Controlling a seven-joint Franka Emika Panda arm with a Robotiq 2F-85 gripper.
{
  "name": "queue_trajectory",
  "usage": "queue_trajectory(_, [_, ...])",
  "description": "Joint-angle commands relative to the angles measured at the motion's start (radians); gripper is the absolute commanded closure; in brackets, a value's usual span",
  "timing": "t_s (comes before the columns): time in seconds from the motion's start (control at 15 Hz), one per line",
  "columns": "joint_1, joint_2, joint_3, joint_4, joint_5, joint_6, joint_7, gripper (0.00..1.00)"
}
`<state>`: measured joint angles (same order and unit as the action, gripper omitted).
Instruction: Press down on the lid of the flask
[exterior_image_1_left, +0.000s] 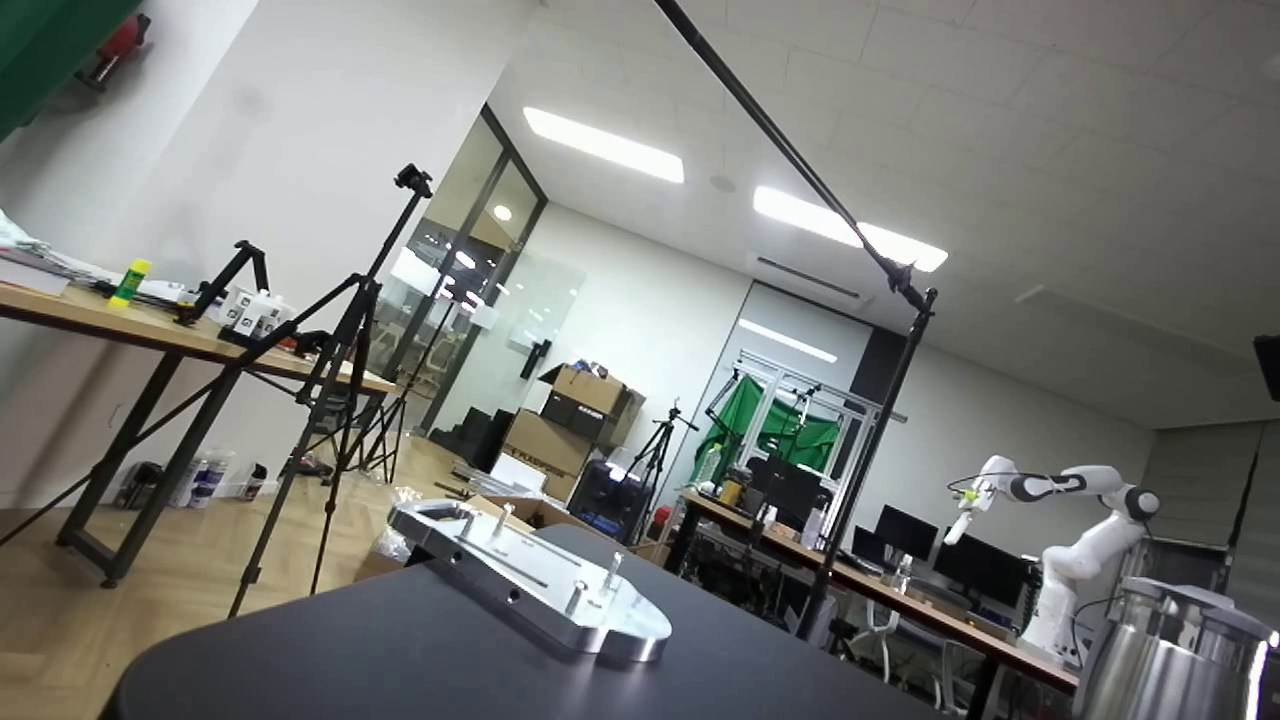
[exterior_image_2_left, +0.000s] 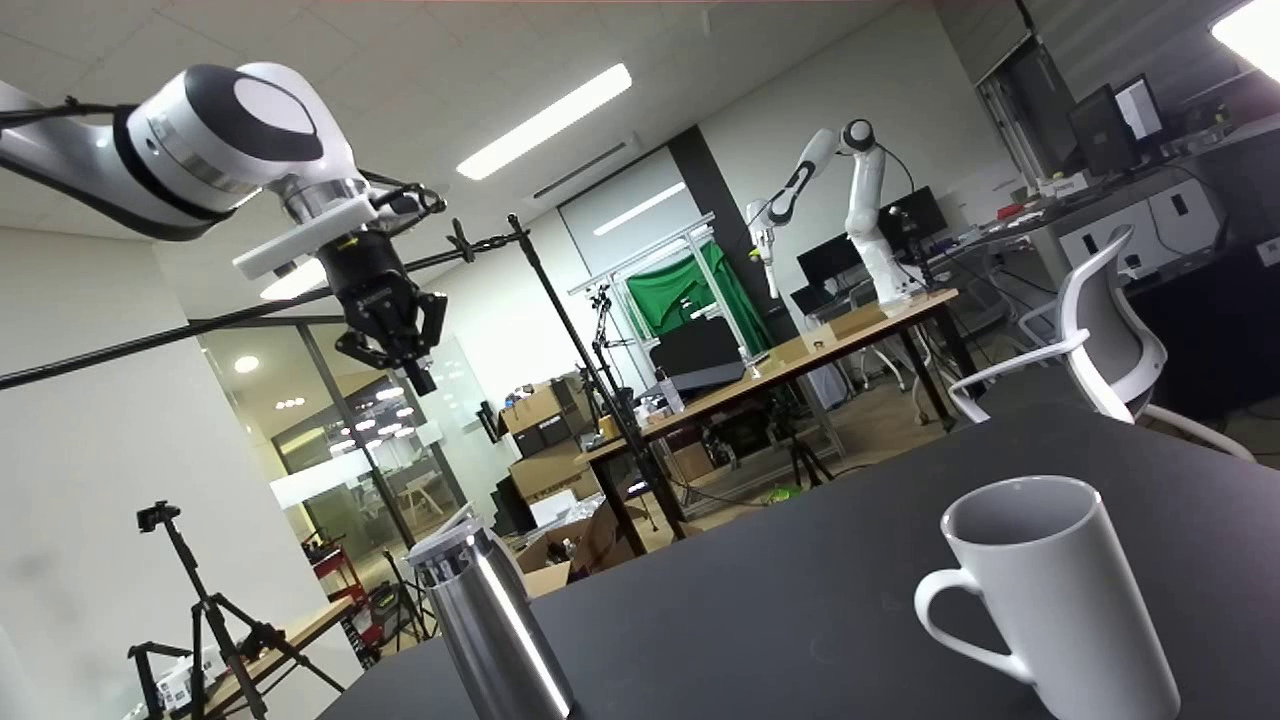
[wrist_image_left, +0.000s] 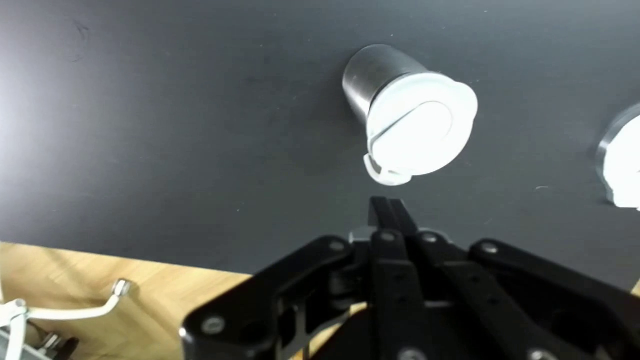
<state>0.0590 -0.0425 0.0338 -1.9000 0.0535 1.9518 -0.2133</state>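
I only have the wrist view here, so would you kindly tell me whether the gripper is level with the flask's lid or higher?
Observer: Higher; in an exterior view the gripper hangs above the level of the lid of the steel flask, with a visible gap between.
Operator: Thank you; does anything else stand on the black table, outside my picture?
Observer: Yes, an exterior view shows a pale grey mug with a handle.

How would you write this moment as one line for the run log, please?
claw: shut, empty, above table, not touching lid | lid: on flask | flask: upright on table | mug: on table
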Motion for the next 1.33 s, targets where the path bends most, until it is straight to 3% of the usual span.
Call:
queue_trajectory(0.0, [-0.002, 0.020, 0.007, 0.024, 0.013, -0.035, 0.000, 0.99])
queue_trajectory(0.67, [-0.003, 0.058, 0.010, 0.064, 0.025, -0.075, -0.001, 1.00])
queue_trajectory(1.27, [0.009, 0.224, 0.037, 0.092, 0.012, -0.012, 0.022, 1.00])
